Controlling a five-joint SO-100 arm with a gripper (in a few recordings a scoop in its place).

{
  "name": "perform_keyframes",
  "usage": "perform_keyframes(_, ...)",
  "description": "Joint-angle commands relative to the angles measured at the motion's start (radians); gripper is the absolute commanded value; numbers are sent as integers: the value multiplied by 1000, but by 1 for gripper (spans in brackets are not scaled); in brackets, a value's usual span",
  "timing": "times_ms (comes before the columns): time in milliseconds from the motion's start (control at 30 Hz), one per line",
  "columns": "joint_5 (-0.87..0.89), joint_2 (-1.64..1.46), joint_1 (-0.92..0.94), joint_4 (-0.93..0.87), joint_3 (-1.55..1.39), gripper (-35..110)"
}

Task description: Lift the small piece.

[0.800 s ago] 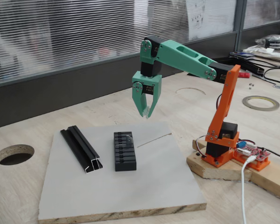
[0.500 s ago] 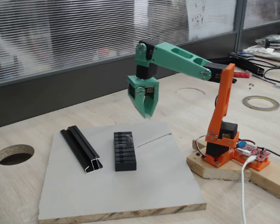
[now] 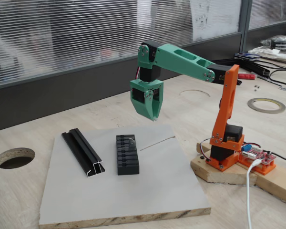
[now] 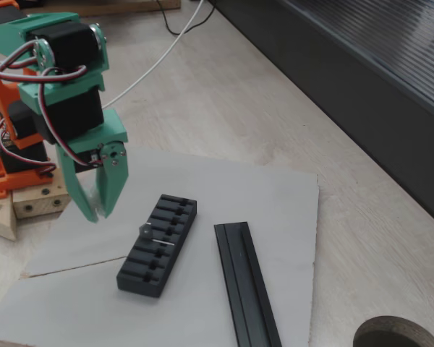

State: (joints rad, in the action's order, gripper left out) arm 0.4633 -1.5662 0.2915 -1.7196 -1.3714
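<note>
Long black channel-shaped rail (image 4: 246, 285) and black ribbed rectangular block (image 4: 158, 244) on a grey board (image 3: 148, 191); tiny silvery-grey small piece (image 4: 145, 232) rests atop the block — green claw (image 4: 95, 210) above, fingers nearly together, empty.

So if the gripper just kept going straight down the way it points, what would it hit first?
Probably the grey board, just beside the black ribbed block rather than on it. The gripper hangs above that spot; depth is hard to judge.
</note>
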Motion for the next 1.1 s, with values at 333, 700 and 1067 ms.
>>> perform_keyframes(333,-91,-21,-11,-5,12,3)
perform_keyframes(700,-446,-21,-69,-5,12,3)
perform_keyframes(1067,-603,-20,-181,-5,12,4)
